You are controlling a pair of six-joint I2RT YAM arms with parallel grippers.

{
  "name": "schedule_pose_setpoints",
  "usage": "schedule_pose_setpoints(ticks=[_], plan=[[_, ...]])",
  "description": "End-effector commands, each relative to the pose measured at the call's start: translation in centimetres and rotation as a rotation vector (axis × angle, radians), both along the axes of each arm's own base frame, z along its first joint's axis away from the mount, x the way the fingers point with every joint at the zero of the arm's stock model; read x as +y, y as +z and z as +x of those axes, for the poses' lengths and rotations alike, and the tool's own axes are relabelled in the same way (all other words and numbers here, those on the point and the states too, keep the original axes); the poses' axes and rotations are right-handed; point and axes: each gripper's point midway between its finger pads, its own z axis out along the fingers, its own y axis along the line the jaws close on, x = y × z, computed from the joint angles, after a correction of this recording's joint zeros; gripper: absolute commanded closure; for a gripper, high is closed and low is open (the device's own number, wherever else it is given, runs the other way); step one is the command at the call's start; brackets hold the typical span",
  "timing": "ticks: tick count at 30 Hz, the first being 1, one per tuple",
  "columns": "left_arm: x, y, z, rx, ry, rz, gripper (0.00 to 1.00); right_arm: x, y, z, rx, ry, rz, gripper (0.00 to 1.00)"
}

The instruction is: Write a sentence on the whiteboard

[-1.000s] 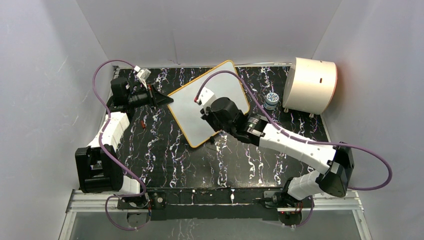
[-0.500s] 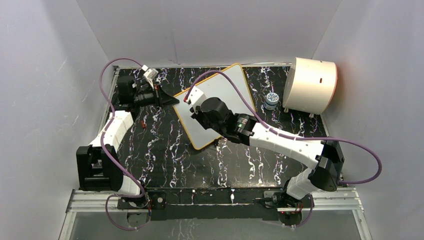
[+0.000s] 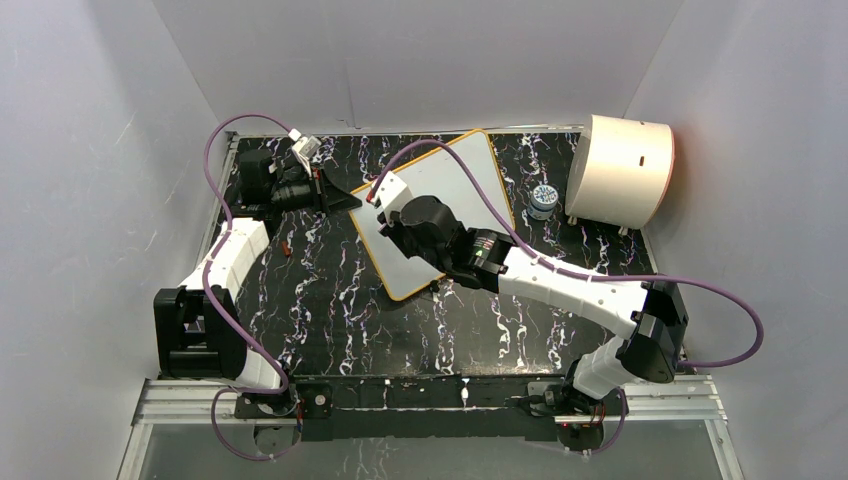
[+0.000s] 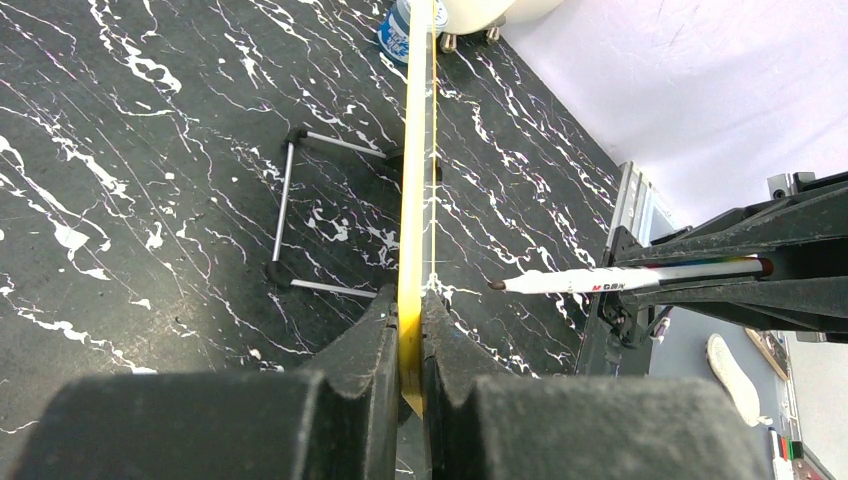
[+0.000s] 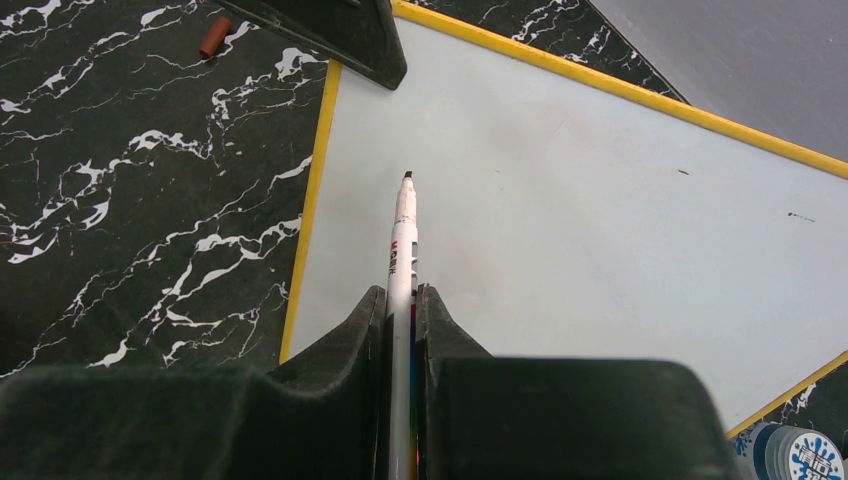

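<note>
The whiteboard (image 3: pixel 455 170) is white with an orange-yellow rim and stands tilted on the black marbled mat. My left gripper (image 3: pixel 345 198) is shut on its left corner. The left wrist view shows the rim (image 4: pixel 415 200) edge-on between my left gripper's (image 4: pixel 411 320) fingers. My right gripper (image 5: pixel 402 305) is shut on a white marker (image 5: pixel 403 240). Its dark tip points at the board (image 5: pixel 600 220) near that corner, a small gap off the surface in the left wrist view (image 4: pixel 620 280). No lettering of the sentence shows; the board has only tiny specks.
A cream half-cylinder drum (image 3: pixel 620 170) stands at the back right, with a small blue-and-white jar (image 3: pixel 543 198) beside it. A red marker cap (image 5: pixel 213 37) lies on the mat left of the board. A wire stand (image 4: pixel 285 215) lies behind the board.
The board has shifted slightly right with my left gripper. My right gripper has moved slightly left with the marker toward the board's left corner.
</note>
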Motion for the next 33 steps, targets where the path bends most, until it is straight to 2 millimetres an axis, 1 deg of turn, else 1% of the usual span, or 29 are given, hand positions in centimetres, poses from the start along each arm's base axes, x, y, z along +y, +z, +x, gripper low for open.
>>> schedule_pose_setpoints(ticks=[1,6,10,15,20,27,33], plan=[[-0.7,-1.9,-1.5,0.073,-0.033,0.027,1.00,0.3,4.0,0.2,-0.045,-0.035,0.097,1.00],[-0.7,-1.9,-1.6,0.074,-0.033,0.027,1.00,-0.1,4.1,0.2,-0.045,-0.057,0.089,1.00],[-0.6,-1.9,-1.6,0.072,-0.031,0.029,1.00,0.1,4.0,0.2,-0.041,-0.055,0.085,1.00],[-0.6,-1.9,-1.6,0.071,-0.028,0.032,1.00,0.8,3.9,0.3,-0.042,-0.054,0.081,1.00],[-0.6,-1.9,-1.6,0.070,-0.031,0.031,1.00,1.6,4.2,0.1,-0.052,-0.043,0.081,1.00],[-0.6,-1.7,-1.7,0.064,-0.032,0.030,1.00,2.5,3.5,0.4,-0.052,-0.050,0.061,1.00],[-0.6,-1.8,-1.7,0.067,-0.033,0.029,1.00,3.1,3.5,0.5,-0.058,-0.045,0.062,1.00]])
